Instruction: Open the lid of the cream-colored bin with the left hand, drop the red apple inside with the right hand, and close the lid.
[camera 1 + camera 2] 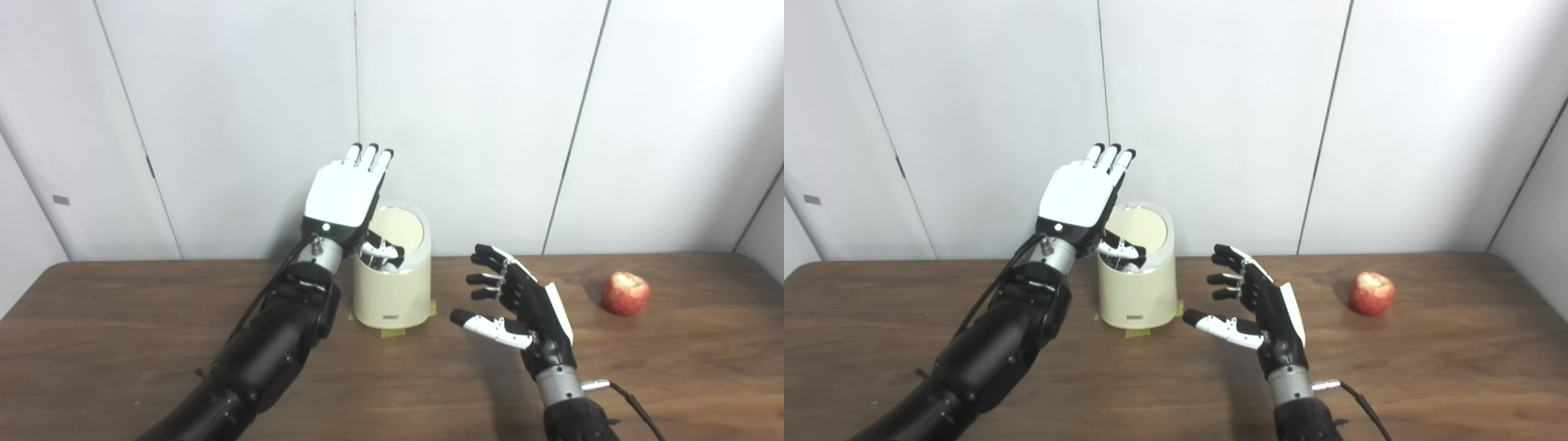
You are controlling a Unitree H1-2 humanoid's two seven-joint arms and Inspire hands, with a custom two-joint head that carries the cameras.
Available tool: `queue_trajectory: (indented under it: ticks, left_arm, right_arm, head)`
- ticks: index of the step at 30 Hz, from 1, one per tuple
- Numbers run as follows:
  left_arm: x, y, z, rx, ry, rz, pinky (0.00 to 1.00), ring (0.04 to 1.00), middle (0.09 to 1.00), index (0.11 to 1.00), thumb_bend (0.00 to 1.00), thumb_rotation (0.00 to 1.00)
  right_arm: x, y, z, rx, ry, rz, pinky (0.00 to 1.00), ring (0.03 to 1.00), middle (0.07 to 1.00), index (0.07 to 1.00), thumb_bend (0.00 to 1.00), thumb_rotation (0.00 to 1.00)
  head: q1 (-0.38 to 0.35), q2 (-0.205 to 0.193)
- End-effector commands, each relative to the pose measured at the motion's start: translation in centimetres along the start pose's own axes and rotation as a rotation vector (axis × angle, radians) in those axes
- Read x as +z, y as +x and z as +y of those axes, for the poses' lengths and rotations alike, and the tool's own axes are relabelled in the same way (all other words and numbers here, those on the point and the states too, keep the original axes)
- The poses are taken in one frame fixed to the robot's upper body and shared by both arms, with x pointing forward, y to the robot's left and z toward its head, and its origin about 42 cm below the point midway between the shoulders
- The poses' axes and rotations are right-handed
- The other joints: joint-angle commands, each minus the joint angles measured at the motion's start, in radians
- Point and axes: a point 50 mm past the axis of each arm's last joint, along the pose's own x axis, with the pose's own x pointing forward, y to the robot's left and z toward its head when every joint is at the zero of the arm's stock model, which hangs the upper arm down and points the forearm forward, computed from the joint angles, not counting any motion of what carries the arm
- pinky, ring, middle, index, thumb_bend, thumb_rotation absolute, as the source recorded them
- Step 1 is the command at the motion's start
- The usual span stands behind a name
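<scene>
I see both hands empty: left hand (344, 195) spread wide by the bin (392, 288), right hand (520, 303) partly open, apart from the apple (625, 294) toward the counter's (122, 318) right edge.

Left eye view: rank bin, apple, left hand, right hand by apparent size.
1. cream-colored bin
2-3. left hand and right hand: look alike; the right is nearer the camera, so unranked.
4. red apple

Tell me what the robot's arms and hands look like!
Both arms are chunky black with silver metal wrists. The left hand has a white back with a tiny green light. The right hand is black inside, with white and black fingers. A black cable hangs by each wrist.
</scene>
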Motion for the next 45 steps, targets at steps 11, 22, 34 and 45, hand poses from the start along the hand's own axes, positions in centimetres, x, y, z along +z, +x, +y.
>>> queue_trajectory:
  ticks: [11, 22, 34, 45]
  left_arm:
    - [-3.2, -0.8, 3.7, 0.282, -0.424, 0.07, 0.83, 0.966, 0.993, 1.0, 0.85, 0.25]
    - [-7.1, -5.8, 4.0, 0.293, -0.798, 0.085, 0.78, 0.926, 0.955, 0.962, 0.78, 0.21]
    - [-10.7, -15.1, -1.2, 0.1, -1.258, 0.139, 0.6, 0.697, 0.763, 0.805, 0.76, 0.16]
    - [-11.3, -17.3, -5.3, 0.056, -1.321, 0.14, 0.61, 0.685, 0.757, 0.796, 0.71, 0.16]
  right_arm:
    - [1.7, 1.2, 0.0, 0.003, 0.017, -0.082, 0.58, 0.68, 0.793, 0.784, 0.87, 0.27]
    - [1.6, 1.2, -0.1, 0.001, 0.013, -0.084, 0.58, 0.675, 0.792, 0.782, 0.85, 0.26]
    - [1.4, 1.5, -0.8, -0.019, 0.049, -0.101, 0.56, 0.667, 0.779, 0.769, 0.84, 0.21]
    - [1.8, 4.1, -7.1, -0.055, -0.16, -0.161, 0.6, 0.68, 0.788, 0.789, 0.86, 0.27]
  head:
    - [0.008, 0.002]
    - [0.009, 0.005]
    - [0.006, -0.003]
    - [-0.172, -0.064]
